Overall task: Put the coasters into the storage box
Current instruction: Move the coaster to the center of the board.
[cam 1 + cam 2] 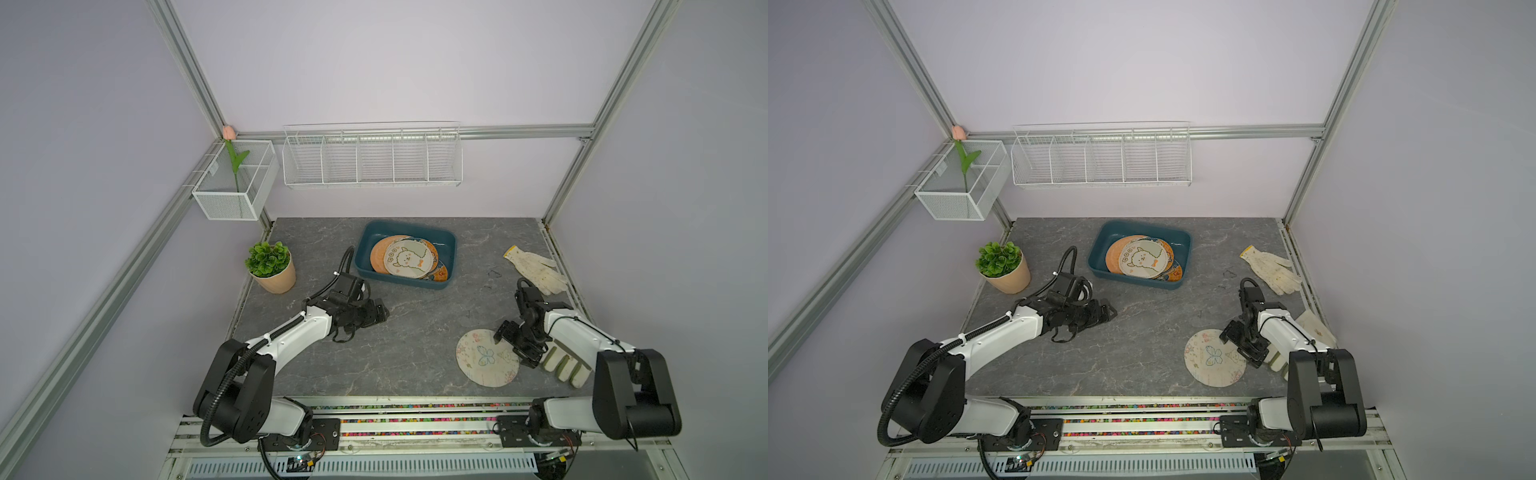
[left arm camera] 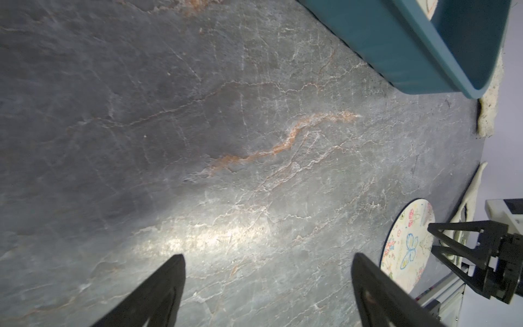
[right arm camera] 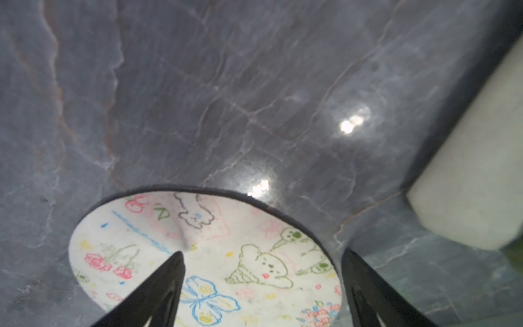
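The teal storage box [image 1: 400, 281] [image 1: 1133, 280] stands at the back middle of the table. It holds several coasters, with an alpaca-printed one [image 1: 406, 257] [image 1: 1142, 258] on top. Its wall [image 2: 396, 42] also shows in the left wrist view. One butterfly-printed coaster [image 1: 484, 361] [image 1: 1210, 361] [image 2: 407, 249] [image 3: 226, 249] lies flat at the front right. My right gripper [image 1: 512, 350] [image 1: 1237, 350] [image 3: 261, 254] is open over it, one fingertip [image 3: 177, 259] pressing a dimple into the disc, the other just off its edge. My left gripper [image 1: 384, 312] [image 1: 1111, 311] [image 2: 267, 256] is open and empty over bare table, left of centre.
An off-white glove [image 1: 536, 268] [image 1: 1273, 270] lies at the back right. Another glove [image 1: 567, 365] [image 3: 475, 170] lies under my right arm beside the coaster. A potted plant [image 1: 272, 266] stands at the left edge. White wire baskets [image 1: 372, 160] hang on the back wall.
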### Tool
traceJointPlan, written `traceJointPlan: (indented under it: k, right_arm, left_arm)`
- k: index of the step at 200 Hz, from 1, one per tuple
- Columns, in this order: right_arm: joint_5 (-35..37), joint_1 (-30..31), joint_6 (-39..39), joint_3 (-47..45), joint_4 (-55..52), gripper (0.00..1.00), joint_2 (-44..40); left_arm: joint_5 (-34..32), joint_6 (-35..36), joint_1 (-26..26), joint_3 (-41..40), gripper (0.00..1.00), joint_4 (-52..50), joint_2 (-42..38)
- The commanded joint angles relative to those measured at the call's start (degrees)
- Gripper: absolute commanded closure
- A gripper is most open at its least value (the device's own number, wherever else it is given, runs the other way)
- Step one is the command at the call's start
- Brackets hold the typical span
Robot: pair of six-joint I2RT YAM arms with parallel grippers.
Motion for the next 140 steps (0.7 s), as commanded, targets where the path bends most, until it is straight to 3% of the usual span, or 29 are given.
traceJointPlan:
  k: [1, 58, 140]
  right_arm:
    - [-2.7, -0.3, 1.9, -1.9, 2.7, 0.11, 0.3]
    - [-5.7, 2.0, 5.1, -3.9, 4.2, 0.12, -2.8]
    - [-3.7, 15.8, 12.5, -0.7, 7.7, 0.11, -0.5]
  left_arm:
    - [0.2, 1.0, 0.3, -0.6, 0.09, -0.1, -1.2]
    - [-0.1, 0.5, 0.3, -1.2, 0.09, -0.1, -2.3]
    - [0.3, 0.6, 0.3, -1.9, 0.09, -0.1, -2.8]
